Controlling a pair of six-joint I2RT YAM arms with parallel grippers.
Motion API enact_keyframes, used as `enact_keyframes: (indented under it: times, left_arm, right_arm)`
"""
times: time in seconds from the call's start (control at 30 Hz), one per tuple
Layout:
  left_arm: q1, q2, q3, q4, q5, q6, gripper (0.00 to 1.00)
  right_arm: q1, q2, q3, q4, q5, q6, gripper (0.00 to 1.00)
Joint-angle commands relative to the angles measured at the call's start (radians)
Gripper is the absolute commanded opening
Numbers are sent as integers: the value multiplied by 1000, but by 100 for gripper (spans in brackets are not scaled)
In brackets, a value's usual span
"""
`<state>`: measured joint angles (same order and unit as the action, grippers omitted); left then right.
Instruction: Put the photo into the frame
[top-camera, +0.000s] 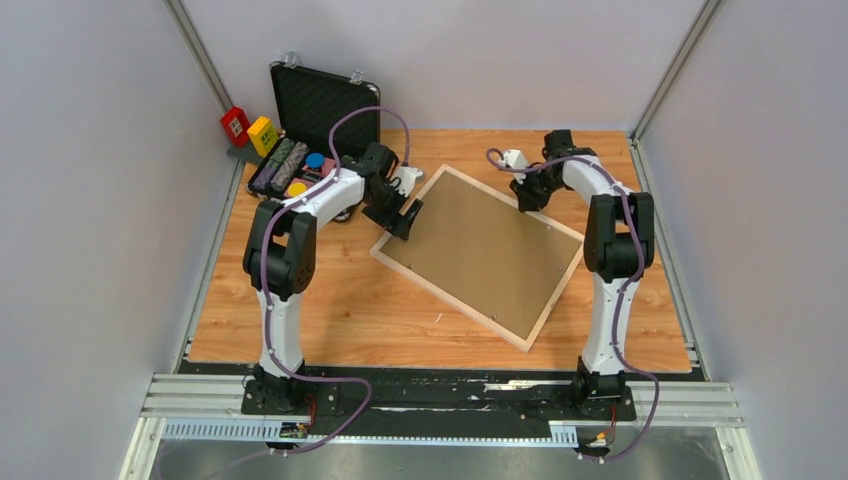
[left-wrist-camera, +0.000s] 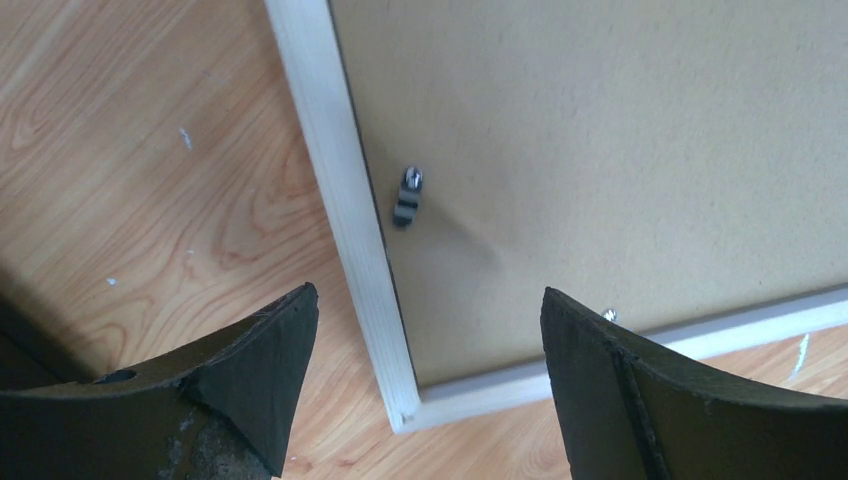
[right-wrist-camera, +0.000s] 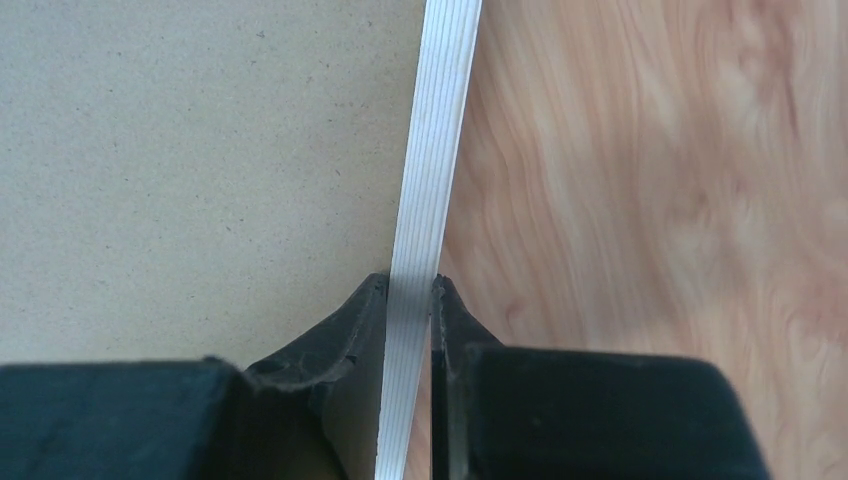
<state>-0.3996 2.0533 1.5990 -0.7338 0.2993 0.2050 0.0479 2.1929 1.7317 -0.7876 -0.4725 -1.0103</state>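
My right claw (right-wrist-camera: 410, 290) is pinched on the frame (right-wrist-camera: 430, 150). One finger sits on the inner side of its pale rail and the other on the outer side, both pressed against the wood. From above, that grip is on the frame's far right rail, about midway along it.

My left claw (left-wrist-camera: 430, 320) is spread wide and holds nothing. It hangs over the frame's left corner, and the corner joint shows between my two black fingertips (left-wrist-camera: 270, 350).

The frame lies flat on the wooden table (top-camera: 350, 310), turned diagonally, back side up. Its brown backing board (top-camera: 480, 255) fills the opening. A small metal clip (left-wrist-camera: 407, 195) stands on the board just inside the left rail. I cannot see the photo; only the board shows inside the frame.

Behind my left arm, at the far left of the table, is an open black hard case (top-camera: 325, 100) with coloured pieces in its lower half. A red block (top-camera: 235, 124) and a yellow block (top-camera: 262, 134) stand just beside it. All of this is well apart from the frame.
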Motion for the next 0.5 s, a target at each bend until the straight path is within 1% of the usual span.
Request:
enact_keyframes:
  times: [0.0, 0.13, 0.27, 0.47]
  left_arm:
    - [-1, -21, 26, 8, -41, 44, 89]
    - [1, 5, 33, 27, -93, 33, 90]
    - [1, 26, 64, 33, -125, 11, 90]
    - [1, 59, 112, -1, -47, 15, 90]
  right_arm:
    - [67, 63, 76, 5, -44, -144, 0]
    - [73, 69, 89, -14, -74, -155, 0]
    - [67, 31, 22, -17, -55, -206, 0]
    - [20, -26, -42, -18, -54, -270, 0]
